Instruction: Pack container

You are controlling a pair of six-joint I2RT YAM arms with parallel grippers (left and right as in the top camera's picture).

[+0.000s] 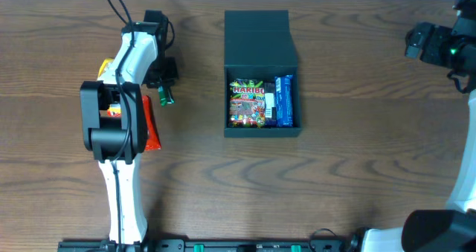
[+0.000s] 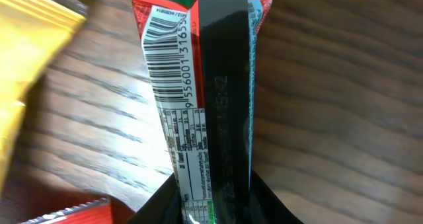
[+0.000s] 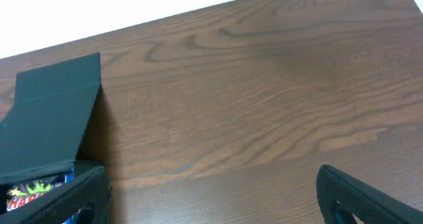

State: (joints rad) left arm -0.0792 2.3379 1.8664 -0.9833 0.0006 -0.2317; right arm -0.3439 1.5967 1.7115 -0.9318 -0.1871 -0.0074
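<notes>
The container [image 1: 262, 129] is a dark teal-black box in the middle of the table, its flap lid [image 1: 256, 36] folded back. A Haribo packet [image 1: 248, 103] and a blue packet [image 1: 284, 99] lie inside it. To its left, my left gripper [image 1: 165, 93] is shut on a narrow red and green snack packet [image 2: 175, 98]; in the left wrist view the packet's barcode side stands between the jaws [image 2: 211, 204]. My right gripper [image 1: 428, 42] hangs open at the far right with nothing in it. In the right wrist view the container [image 3: 46, 118] sits at the left edge.
A yellow packet [image 1: 108, 65] and a red-orange packet [image 1: 151, 129] lie on the table beside the left arm. The left wrist view shows them as the yellow packet [image 2: 26, 72] and the red packet [image 2: 73, 214]. Bare wood lies between the container and the right arm.
</notes>
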